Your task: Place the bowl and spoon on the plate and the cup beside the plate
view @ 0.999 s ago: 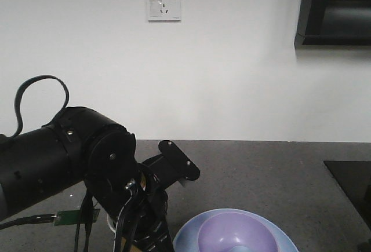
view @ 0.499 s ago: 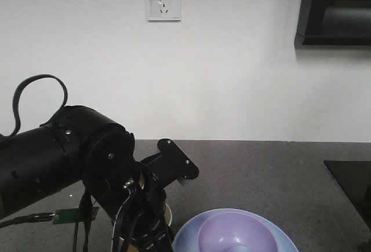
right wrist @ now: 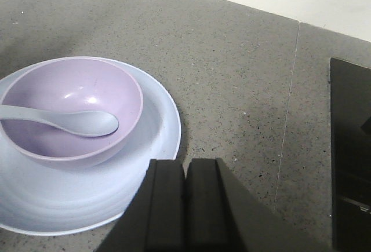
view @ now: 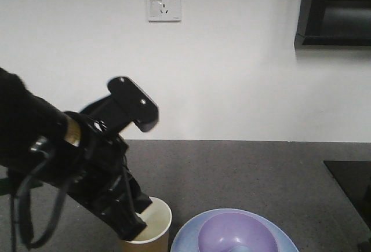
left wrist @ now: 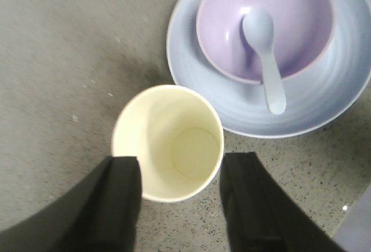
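Two grippers are seen over a grey speckled countertop (right wrist: 232,61). From the left wrist view, the left gripper (left wrist: 179,205) is held with its dark fingers (left wrist: 119,205) spread wide, one on each side of the cup (left wrist: 168,142); whether the pads are touching the cup wall cannot be told. The cup is seen upright on the counter, cream-white inside, and it is standing just beside the plate (left wrist: 324,107), with only a narrow gap to the plate's rim. In the front-facing view the same cup (view: 152,229) is partly covered by the black left arm (view: 69,159), which is angled down over it.

On the plate the bowl (left wrist: 290,26) is seated, a little off the plate's middle. Inside the bowl the spoon (left wrist: 264,55) is laid, scoop down in the bowl's hollow and handle propped over the bowl's rim, its tip reaching out above the plate.

From the right wrist view, the right gripper (right wrist: 185,205) is shown with its two fingers pressed together and nothing between them, held just past the plate's (right wrist: 156,148) near edge. A black panel (right wrist: 351,148) is seen at the counter's right side, and a white wall socket (view: 163,2) is mounted on the wall behind.
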